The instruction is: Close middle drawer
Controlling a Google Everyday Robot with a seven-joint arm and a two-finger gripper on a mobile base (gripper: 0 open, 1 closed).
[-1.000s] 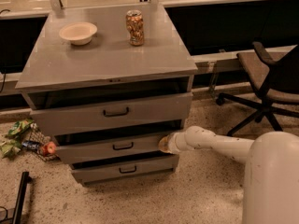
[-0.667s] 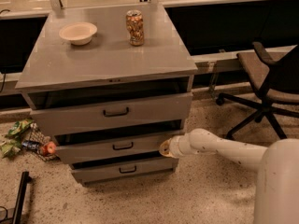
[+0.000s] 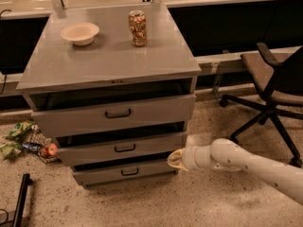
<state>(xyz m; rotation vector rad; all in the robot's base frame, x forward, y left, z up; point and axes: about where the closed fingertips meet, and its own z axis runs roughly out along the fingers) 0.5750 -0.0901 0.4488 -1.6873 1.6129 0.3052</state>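
Observation:
A grey metal cabinet [image 3: 113, 60] has three drawers, all standing a little way out. The middle drawer [image 3: 94, 150] has a medium-height front and a small black bar handle [image 3: 124, 148]; a dark gap shows above its front. My gripper [image 3: 174, 159], on a white arm reaching in from the right, is at the right end of the middle drawer's front, level with its lower edge. The top drawer [image 3: 71, 119] has the tallest front. The bottom drawer [image 3: 99, 175] has the shortest.
A cream bowl [image 3: 79, 33] and a can [image 3: 138, 28] stand on the cabinet top. A black office chair [image 3: 274, 89] is at the right. Litter and a red object [image 3: 49, 150] lie on the floor to the left, with a black bar [image 3: 20, 200] below them.
My gripper has moved up and slightly to the right near the right end of the middle drawer's front. The drawers look unchanged.

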